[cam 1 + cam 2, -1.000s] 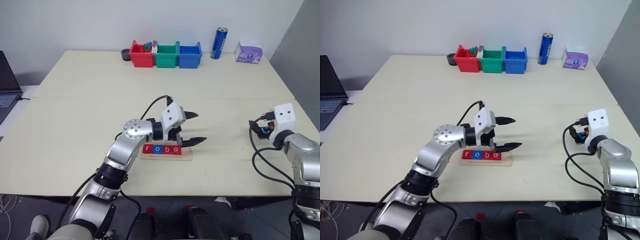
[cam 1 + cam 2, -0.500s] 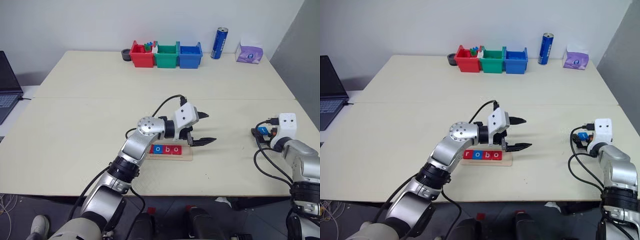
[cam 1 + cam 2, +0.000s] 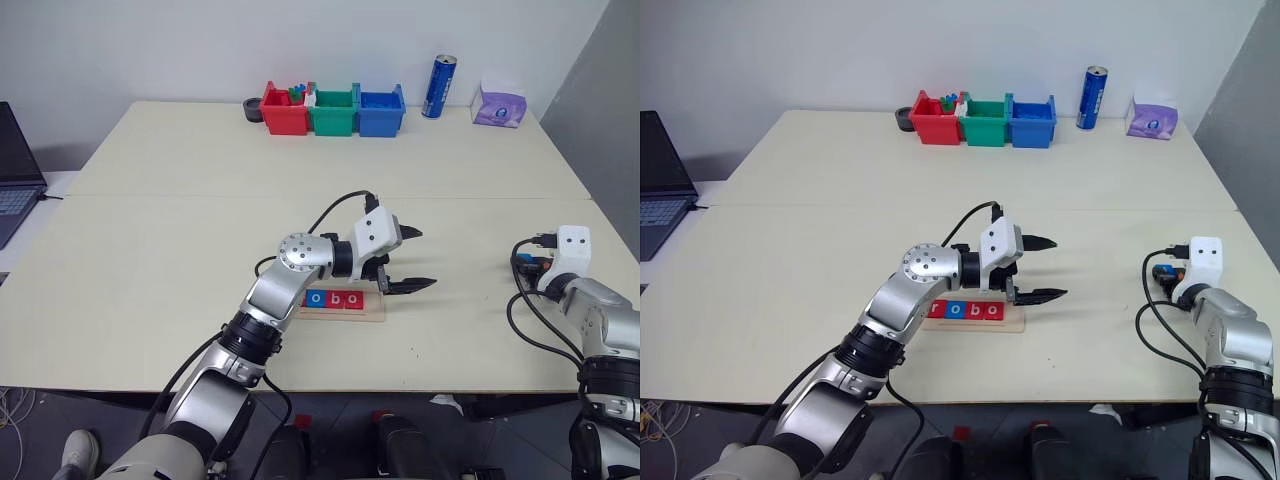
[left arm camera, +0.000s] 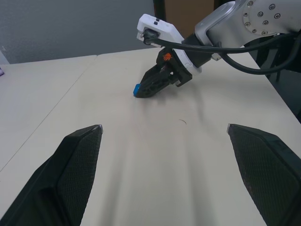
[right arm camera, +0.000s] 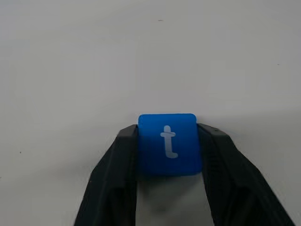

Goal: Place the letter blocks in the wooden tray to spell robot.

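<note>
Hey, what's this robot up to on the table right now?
It is spelling "robot" with letter tiles. The wooden tray near the table's front edge holds the tiles, with its right end free; the r is behind the left arm. The right gripper has its fingers against both sides of the blue t tile, on the table far to the right. The left gripper hovers open just past the tray's right end.

Red and blue letter blocks (image 3: 334, 298) sit in the wooden tray (image 3: 345, 313); blue "t" block (image 5: 168, 143) lies well apart.

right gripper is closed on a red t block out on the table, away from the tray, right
Not quite: the t block is blue, not red. The right wrist view shows the right gripper closed on its sides, on the table, away from the tray.
</note>
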You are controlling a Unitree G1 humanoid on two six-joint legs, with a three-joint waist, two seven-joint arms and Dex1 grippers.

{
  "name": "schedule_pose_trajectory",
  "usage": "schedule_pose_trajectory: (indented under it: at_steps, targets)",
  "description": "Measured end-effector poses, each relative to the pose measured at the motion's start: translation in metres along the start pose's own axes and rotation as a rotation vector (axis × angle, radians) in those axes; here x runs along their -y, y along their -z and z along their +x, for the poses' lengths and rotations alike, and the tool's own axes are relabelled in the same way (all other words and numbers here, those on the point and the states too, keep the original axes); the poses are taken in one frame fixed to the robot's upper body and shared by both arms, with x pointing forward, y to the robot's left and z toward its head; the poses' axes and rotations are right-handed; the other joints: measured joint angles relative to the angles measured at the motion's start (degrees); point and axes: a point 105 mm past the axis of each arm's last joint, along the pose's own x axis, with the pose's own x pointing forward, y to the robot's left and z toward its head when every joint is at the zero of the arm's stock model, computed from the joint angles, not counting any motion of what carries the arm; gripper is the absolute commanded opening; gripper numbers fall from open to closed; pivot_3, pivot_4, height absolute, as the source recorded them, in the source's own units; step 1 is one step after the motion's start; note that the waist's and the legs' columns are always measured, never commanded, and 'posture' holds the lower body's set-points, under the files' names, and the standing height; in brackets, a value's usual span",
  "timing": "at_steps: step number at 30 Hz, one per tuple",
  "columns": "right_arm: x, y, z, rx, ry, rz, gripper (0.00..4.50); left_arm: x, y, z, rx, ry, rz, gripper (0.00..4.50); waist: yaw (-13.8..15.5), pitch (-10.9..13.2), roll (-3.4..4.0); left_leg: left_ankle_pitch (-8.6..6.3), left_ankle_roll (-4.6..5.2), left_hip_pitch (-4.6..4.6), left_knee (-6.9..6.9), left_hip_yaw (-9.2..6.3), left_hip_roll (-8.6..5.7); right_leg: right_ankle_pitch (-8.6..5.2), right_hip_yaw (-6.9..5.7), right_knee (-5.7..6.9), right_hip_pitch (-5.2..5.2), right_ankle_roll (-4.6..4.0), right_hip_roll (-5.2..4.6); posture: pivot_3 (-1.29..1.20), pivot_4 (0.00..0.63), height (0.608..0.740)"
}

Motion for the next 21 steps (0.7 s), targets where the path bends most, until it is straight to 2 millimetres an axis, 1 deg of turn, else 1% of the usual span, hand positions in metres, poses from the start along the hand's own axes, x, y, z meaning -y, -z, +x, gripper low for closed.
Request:
schedule_pose_trajectory:
  at_steps: [3, 5, 7, 9, 11, 12, 13, 14, 16, 18, 21]
  targets:
    - [-0.009, -0.001, 0.000, -0.006, -0.006, 0.014, 1.46, 0.000, 0.000, -0.003, 0.001, 0.005, 0.016, 4.50, -0.1, 0.0, 0.01, 0.00, 0.00, 0.01, 0.00, 0.00, 0.01, 0.00, 0.01, 0.00, 0.00, 0.00, 0.01, 0.00, 0.150, 0.740]
    - [-0.027, 0.000, -0.004, -0.023, -0.032, 0.007, 1.46, 0.004, 0.004, -0.012, -0.015, 0.024, 0.026, 4.50, -0.3, 0.0, 0.08, 0.00, 0.00, 0.04, -0.04, 0.00, 0.07, 0.00, 0.07, 0.02, -0.02, 0.00, 0.06, 0.00, 0.150, 0.740]
    - [-0.052, 0.003, -0.013, -0.044, -0.070, -0.003, 1.46, 0.007, 0.013, -0.028, -0.041, 0.031, 0.029, 4.50, -0.6, -0.1, 0.17, 0.00, 0.00, 0.05, -0.10, -0.09, 0.16, -0.02, 0.06, 0.06, -0.03, -0.04, 0.13, 0.00, 0.150, 0.740]
    - [-0.084, 0.009, -0.025, -0.084, -0.130, -0.004, 1.46, 0.010, 0.020, -0.045, -0.061, 0.033, 0.017, 4.50, -0.5, -0.1, 0.18, 0.00, 0.00, 0.00, -0.10, -0.20, 0.21, -0.03, -0.04, 0.09, -0.08, -0.06, 0.17, 0.00, 0.150, 0.740]
    - [-0.132, 0.020, -0.047, -0.134, -0.235, -0.024, 1.46, 0.014, 0.024, -0.068, -0.097, 0.045, 0.024, 4.50, -0.6, -0.1, 0.21, 0.00, 0.00, 0.00, -0.12, -0.28, 0.28, -0.06, -0.06, 0.11, -0.10, -0.11, 0.23, 0.00, 0.150, 0.740]
    - [-0.155, 0.025, -0.058, -0.155, -0.295, -0.030, 1.46, 0.015, 0.024, -0.076, -0.106, 0.043, 0.030, 4.50, -0.6, -0.1, 0.21, 0.00, -0.01, 0.00, -0.12, -0.33, 0.29, -0.06, -0.08, 0.12, -0.10, -0.12, 0.23, 0.00, 0.150, 0.740]
    - [-0.171, 0.028, -0.066, -0.176, -0.342, -0.039, 1.46, 0.015, 0.024, -0.081, -0.113, 0.043, 0.033, 4.50, -0.5, -0.1, 0.22, 0.00, -0.01, 0.00, -0.09, -0.34, 0.26, -0.07, -0.10, 0.12, -0.09, -0.11, 0.21, 0.00, 0.150, 0.740]
    - [-0.182, 0.031, -0.072, -0.193, -0.376, -0.047, 1.46, 0.016, 0.022, -0.083, -0.111, 0.044, 0.037, 4.50, -0.3, -0.1, 0.22, 0.00, -0.01, 0.00, -0.06, -0.33, 0.22, -0.06, -0.08, 0.10, -0.08, -0.10, 0.18, 0.00, 0.150, 0.740]
    - [-0.190, 0.034, -0.078, -0.224, -0.395, -0.063, 1.46, 0.018, 0.023, -0.087, -0.116, 0.043, 0.039, 4.50, 0.1, -0.1, 0.20, 0.00, -0.01, 0.00, 0.01, -0.26, 0.07, -0.04, -0.11, 0.00, 0.02, -0.02, 0.03, 0.00, 0.150, 0.740]
    - [-0.190, 0.034, -0.079, -0.237, -0.387, -0.064, 1.46, 0.020, 0.027, -0.092, -0.129, 0.032, 0.024, 4.50, 0.2, -0.1, 0.17, 0.00, -0.01, 0.00, 0.03, -0.19, 0.05, -0.13, -0.15, -0.05, 0.03, 0.30, -0.08, 0.00, 0.150, 0.740]
    - [-0.189, 0.034, -0.079, -0.243, -0.372, -0.059, 1.46, 0.022, 0.028, -0.093, -0.131, 0.023, 0.012, 4.50, 0.2, -0.2, 0.14, 0.00, 0.00, 0.01, 0.04, -0.16, 0.00, -0.12, -0.12, -0.07, 0.02, 0.34, -0.11, 0.00, 0.150, 0.740]
